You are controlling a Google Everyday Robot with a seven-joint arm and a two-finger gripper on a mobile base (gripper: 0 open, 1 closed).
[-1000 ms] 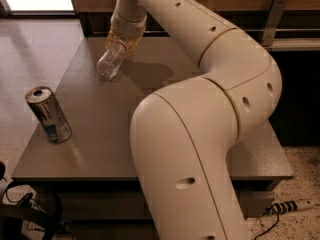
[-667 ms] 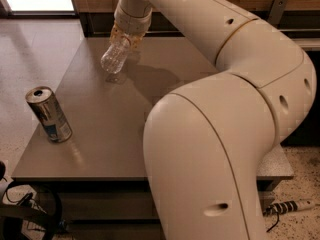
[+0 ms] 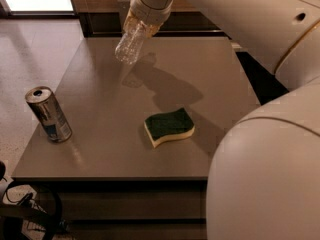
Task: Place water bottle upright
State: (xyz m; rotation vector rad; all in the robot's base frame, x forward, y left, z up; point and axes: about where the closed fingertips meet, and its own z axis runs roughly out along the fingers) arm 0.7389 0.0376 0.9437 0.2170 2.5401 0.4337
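Observation:
The water bottle (image 3: 129, 45) is a clear ribbed plastic bottle, held in the air above the far part of the grey table (image 3: 215, 79). It hangs tilted, its base pointing down and to the left; its cap end is hidden inside the gripper. My gripper (image 3: 140, 26) is at the top centre of the camera view, shut on the bottle's upper end. The bottle's shadow falls on the table just below and to the right of it.
A silver-and-blue drink can (image 3: 48, 114) stands upright near the table's left edge. A green-and-yellow sponge (image 3: 169, 126) lies near the middle front. My large white arm fills the right side and top of the view.
The bottle has moved a little up and to the right in the gripper. The arm has swung right, uncovering the sponge. The can has not moved.

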